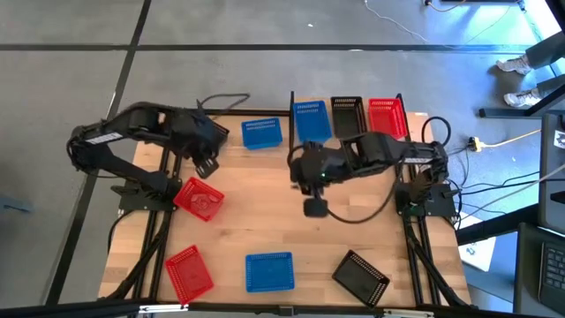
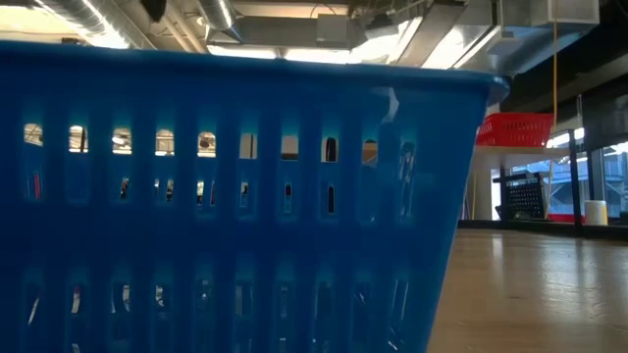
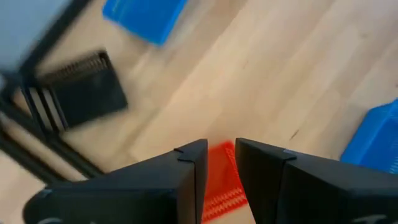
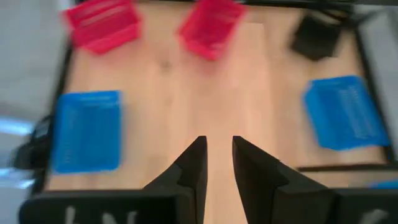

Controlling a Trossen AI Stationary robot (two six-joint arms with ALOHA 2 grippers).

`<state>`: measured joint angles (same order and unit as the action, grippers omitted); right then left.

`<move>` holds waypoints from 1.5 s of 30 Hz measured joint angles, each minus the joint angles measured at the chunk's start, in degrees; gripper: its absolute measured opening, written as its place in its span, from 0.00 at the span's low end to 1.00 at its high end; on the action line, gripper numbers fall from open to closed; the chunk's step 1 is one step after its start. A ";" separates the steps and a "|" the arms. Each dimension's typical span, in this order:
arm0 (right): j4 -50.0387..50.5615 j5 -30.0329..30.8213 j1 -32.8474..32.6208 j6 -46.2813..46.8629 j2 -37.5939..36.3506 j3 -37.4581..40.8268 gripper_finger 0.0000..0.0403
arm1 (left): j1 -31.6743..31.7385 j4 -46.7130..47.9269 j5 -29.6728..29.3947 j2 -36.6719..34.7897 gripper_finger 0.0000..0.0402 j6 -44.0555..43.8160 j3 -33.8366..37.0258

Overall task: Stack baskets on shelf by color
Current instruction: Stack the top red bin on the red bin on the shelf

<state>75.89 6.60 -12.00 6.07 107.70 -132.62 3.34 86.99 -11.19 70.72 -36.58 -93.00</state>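
On the shelf (image 1: 415, 119) at the table's far side, a blue basket (image 1: 308, 119), a black basket (image 1: 346, 115) and a red basket (image 1: 386, 117) stand side by side. On the tabletop lie a blue basket (image 1: 261, 133) at the far side, a red basket (image 1: 199, 198) at the left, and a red (image 1: 189, 272), a blue (image 1: 268, 271) and a black basket (image 1: 360, 276) along the near edge. My left gripper (image 1: 209, 163) (image 3: 219, 165) hovers above the left red basket (image 3: 219, 180), fingers slightly apart and empty. My right gripper (image 1: 298, 177) (image 4: 219, 155) hovers over mid-table just in front of the shelf, fingers slightly apart and empty.
Bare wood lies in the table's middle (image 1: 265, 208) between the two arms. In the low view the near blue basket (image 2: 226, 216) fills most of the picture, and the red basket (image 2: 515, 127) shows raised at the far right. Cables trail off the table's right side (image 1: 468, 146).
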 joint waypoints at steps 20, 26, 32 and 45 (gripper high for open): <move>2.39 -6.70 -3.48 -5.09 -5.71 -0.02 0.18 | -16.61 -26.58 10.21 0.66 0.18 -27.49 34.19; 2.65 -6.70 -3.48 -5.04 -5.71 -0.02 0.18 | -18.25 -30.10 8.96 1.52 0.18 -29.50 39.39; 2.65 -6.72 -3.49 -4.84 -5.74 -0.02 0.18 | -18.45 -34.15 8.75 2.10 0.18 -30.60 42.92; 2.61 -6.70 -3.39 -4.88 -6.63 -0.02 0.18 | -18.43 -37.58 7.27 2.10 0.18 -32.21 46.96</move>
<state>78.50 -0.10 -15.40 1.19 101.08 -132.64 -15.09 49.41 -3.91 72.82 -68.78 -46.04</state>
